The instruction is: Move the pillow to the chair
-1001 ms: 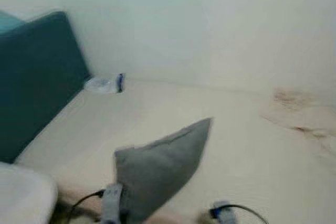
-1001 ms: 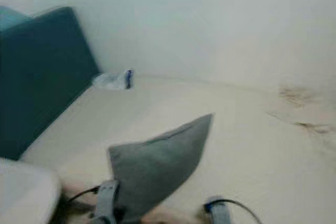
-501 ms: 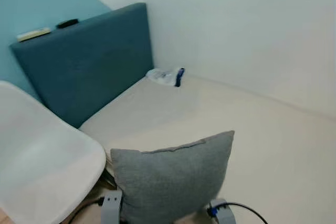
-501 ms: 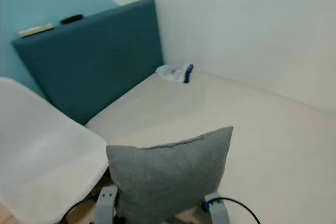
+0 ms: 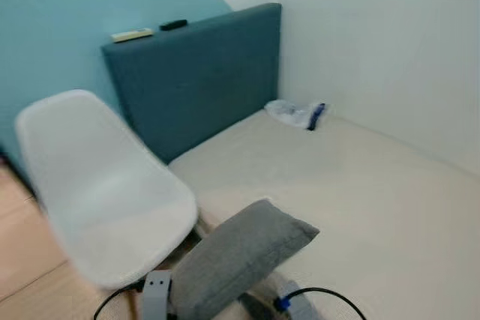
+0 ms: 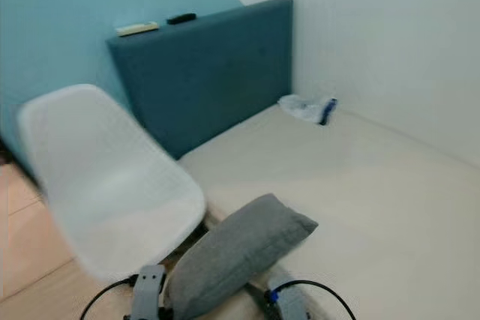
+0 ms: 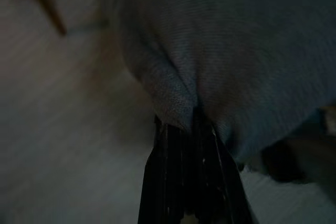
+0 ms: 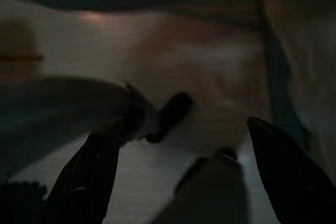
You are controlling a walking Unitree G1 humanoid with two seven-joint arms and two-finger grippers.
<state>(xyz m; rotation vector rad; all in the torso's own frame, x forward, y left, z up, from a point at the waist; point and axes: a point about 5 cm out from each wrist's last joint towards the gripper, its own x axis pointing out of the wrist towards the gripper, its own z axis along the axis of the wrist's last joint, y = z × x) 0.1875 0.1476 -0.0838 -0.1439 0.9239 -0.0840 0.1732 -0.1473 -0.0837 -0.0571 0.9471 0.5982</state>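
While pinched at one corner, grey fabric pillow (image 5: 240,256): hangs tilted over the bed edge, just beside the chair.
Left hand (image 7: 186,124): clenched on pillow cloth.
Right hand (image 8: 194,145): fingers spread, grasping nothing.
White moulded plastic chair (image 5: 105,185): left of pillow.
Cream bed mattress (image 5: 352,185): beyond.
Crumpled clear plastic bag (image 5: 298,113): by teal padded headboard (image 5: 195,80).

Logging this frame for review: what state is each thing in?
Grey pillow: held up, tilted, not yet on chair.
Left gripper: shut, pinching pillow fabric.
Right gripper: open, holding nothing.
White chair: seat bare.
Plastic packet: lying on the mattress.
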